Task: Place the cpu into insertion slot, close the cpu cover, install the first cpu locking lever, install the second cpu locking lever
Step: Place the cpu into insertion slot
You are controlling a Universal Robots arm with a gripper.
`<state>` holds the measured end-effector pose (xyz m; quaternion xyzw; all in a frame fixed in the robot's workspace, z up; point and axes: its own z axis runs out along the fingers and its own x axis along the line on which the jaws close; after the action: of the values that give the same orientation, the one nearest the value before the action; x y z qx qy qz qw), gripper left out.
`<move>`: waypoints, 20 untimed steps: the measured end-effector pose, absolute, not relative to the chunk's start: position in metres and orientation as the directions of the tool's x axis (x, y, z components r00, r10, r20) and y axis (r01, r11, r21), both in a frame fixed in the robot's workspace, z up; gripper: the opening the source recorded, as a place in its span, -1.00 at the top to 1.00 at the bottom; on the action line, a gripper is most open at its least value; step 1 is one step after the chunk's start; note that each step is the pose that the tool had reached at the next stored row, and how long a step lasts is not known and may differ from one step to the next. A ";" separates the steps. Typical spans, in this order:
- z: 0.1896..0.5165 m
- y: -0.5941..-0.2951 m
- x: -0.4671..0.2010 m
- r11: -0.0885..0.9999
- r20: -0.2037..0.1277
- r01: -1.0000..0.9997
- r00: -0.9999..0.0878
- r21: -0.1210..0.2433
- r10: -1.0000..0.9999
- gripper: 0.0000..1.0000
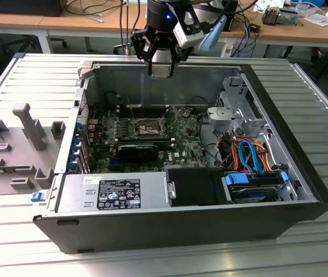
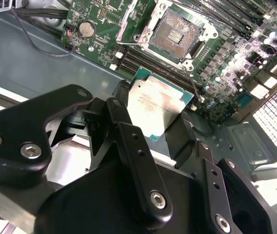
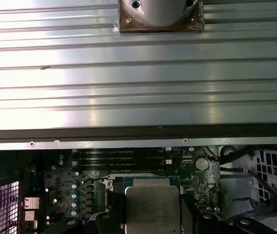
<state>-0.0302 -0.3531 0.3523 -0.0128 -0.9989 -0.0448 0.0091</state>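
1. Fingers (image 2: 181,139) are closed tight on the cpu (image 2: 157,105), gripping two opposite edges.
2. The cpu hangs above the open case (image 1: 152,225), well clear of the uncovered insertion slot (image 2: 175,31).

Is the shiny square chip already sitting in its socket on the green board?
No, in the second wrist view the hand holds the cpu clear of the insertion slot, which is bare.
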 end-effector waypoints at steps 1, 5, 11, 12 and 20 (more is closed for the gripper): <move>0.352 -0.353 -0.030 0.996 0.019 0.026 -1.000 0.089 0.025 -0.09; 0.351 -0.353 -0.030 0.996 0.019 0.026 -1.000 0.089 0.025 -0.09; 0.349 -0.353 -0.030 0.996 0.019 0.026 -1.000 0.089 0.025 -0.09; 0.349 -0.353 -0.030 0.996 0.019 0.026 -1.000 0.089 0.025 -0.09; 0.347 -0.354 -0.030 0.996 0.019 0.026 -1.000 0.089 0.025 -0.09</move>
<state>-0.0302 -0.3535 0.3467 -0.0128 -0.9989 -0.0449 0.0091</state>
